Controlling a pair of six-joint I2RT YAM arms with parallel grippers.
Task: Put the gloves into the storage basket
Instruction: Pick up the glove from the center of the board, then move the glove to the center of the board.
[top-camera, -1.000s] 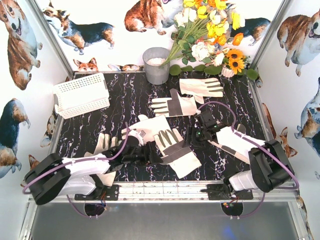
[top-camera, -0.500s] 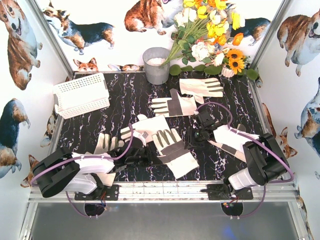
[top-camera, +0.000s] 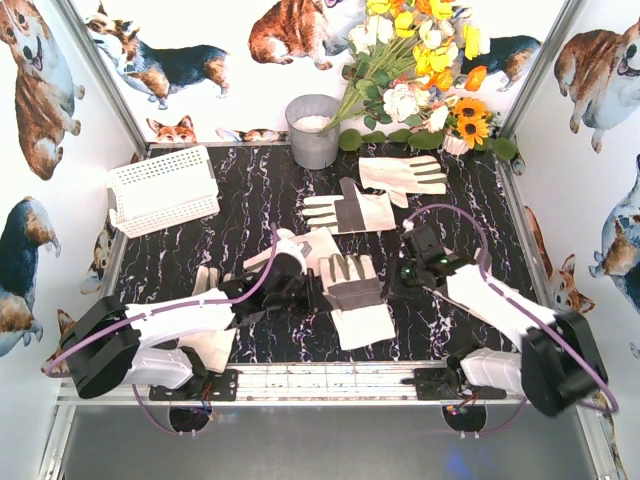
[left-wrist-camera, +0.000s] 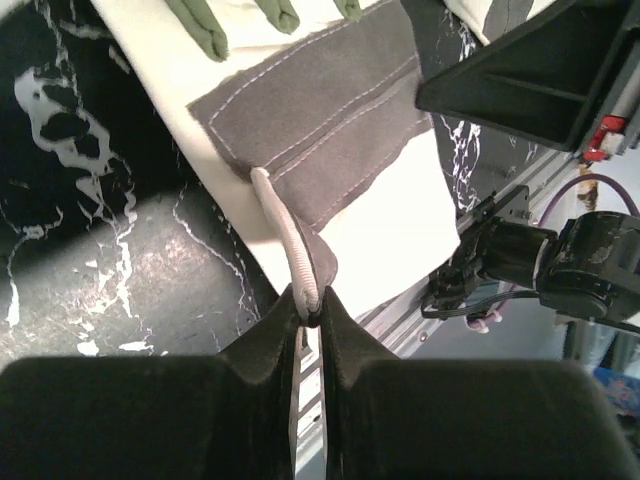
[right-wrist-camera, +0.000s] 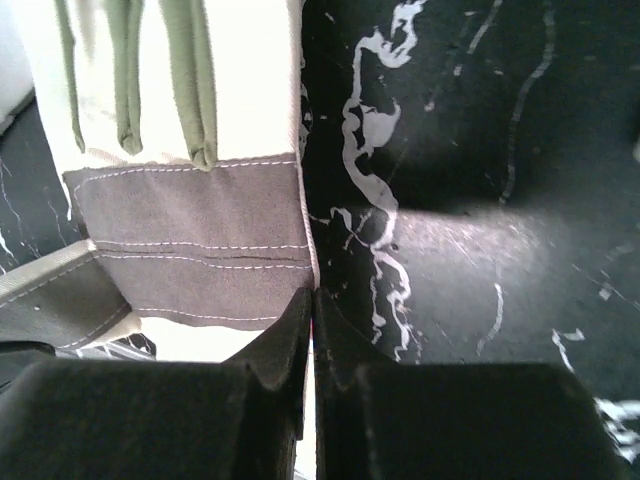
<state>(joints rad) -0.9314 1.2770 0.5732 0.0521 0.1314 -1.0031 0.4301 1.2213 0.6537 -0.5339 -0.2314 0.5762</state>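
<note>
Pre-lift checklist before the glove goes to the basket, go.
1. Left tool shut on glove edge: ok.
2. Right tool shut on the same glove, other side: ok.
3. Glove off the table: under way, both tools are lifting it.
4. Glove free of the neighbouring white glove: cannot tell.
5. Storage basket opening facing up: cannot tell.

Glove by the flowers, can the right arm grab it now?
Probably not yet. The right gripper is shut on the edge of the middle glove. It must let go first; nothing stands between it and the far glove.
</note>
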